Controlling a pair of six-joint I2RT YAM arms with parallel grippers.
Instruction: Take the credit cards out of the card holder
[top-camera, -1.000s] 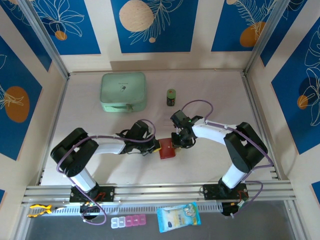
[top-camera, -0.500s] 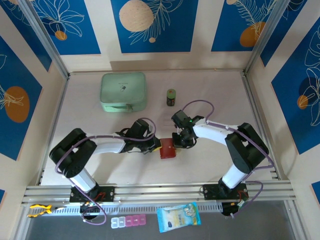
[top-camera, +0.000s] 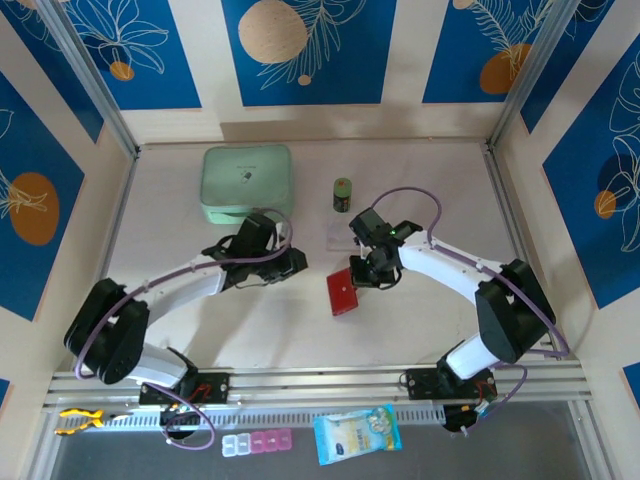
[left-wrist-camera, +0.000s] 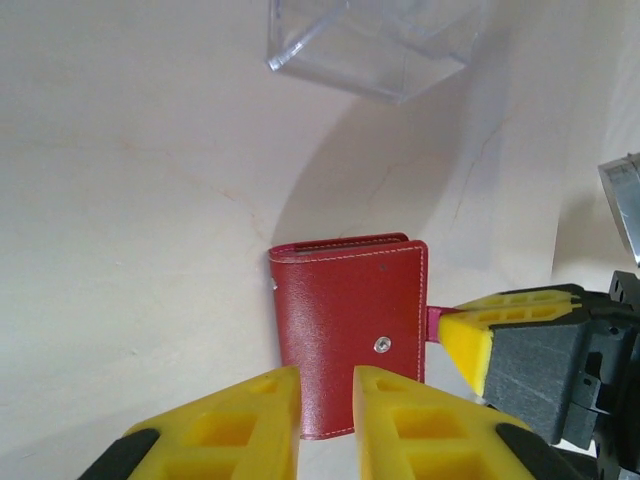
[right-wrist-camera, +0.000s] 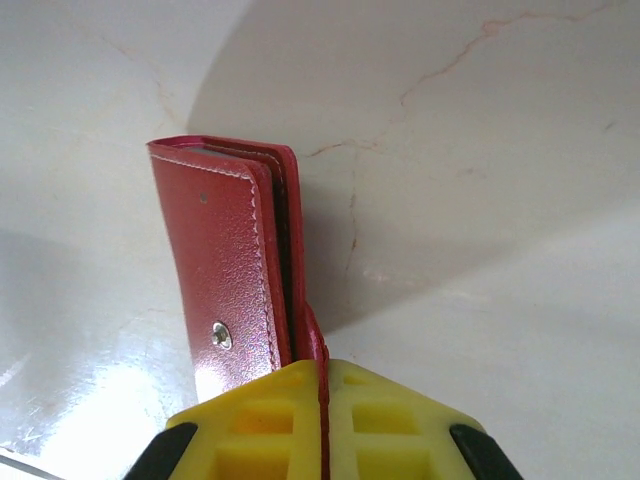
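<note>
pinching the card holder (right-wrist-camera: 235, 265) by its snap tab, the right claw (right-wrist-camera: 322, 378) is clamped shut on it (yellow fingers pressed together). the closed card holder sits mid-surface (top-camera: 270, 330), about midway between the left and right edges. the left claw (left-wrist-camera: 327, 420), slightly parted and holding nothing, hovers near it. a clear tray (left-wrist-camera: 370, 45) lies toward the far edge.
</note>
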